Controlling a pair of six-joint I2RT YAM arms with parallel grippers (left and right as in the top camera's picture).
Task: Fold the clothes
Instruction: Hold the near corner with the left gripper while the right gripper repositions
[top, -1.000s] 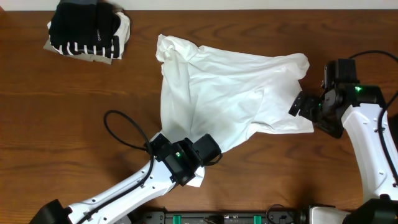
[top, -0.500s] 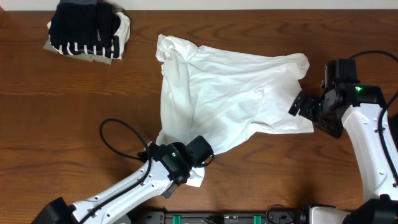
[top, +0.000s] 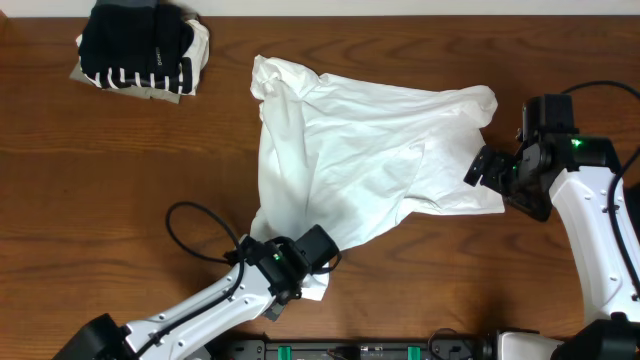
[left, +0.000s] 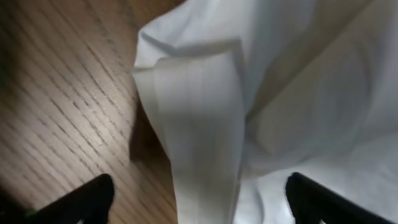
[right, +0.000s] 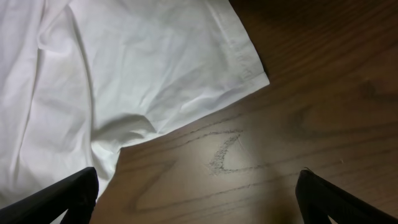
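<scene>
The clothes in play are a large white T-shirt, lying crumpled mid-table. My left gripper sits low over the shirt's near corner. In the left wrist view its jaws stand open, and a folded hem strip runs between the two fingers. My right gripper hovers at the shirt's right edge. In the right wrist view it is open over bare wood, with the shirt's sleeve ahead to the left. No lettering or print shows on the shirt.
A stack of folded clothes, black and black-and-white striped on beige, rests at the far left corner. The wooden table surrounds the shirt. A black cable loops beside the left arm.
The left arm has slid slightly toward the near edge and settled over the shirt's near corner, its jaws narrowing a little. The right arm and the shirt have not moved.
</scene>
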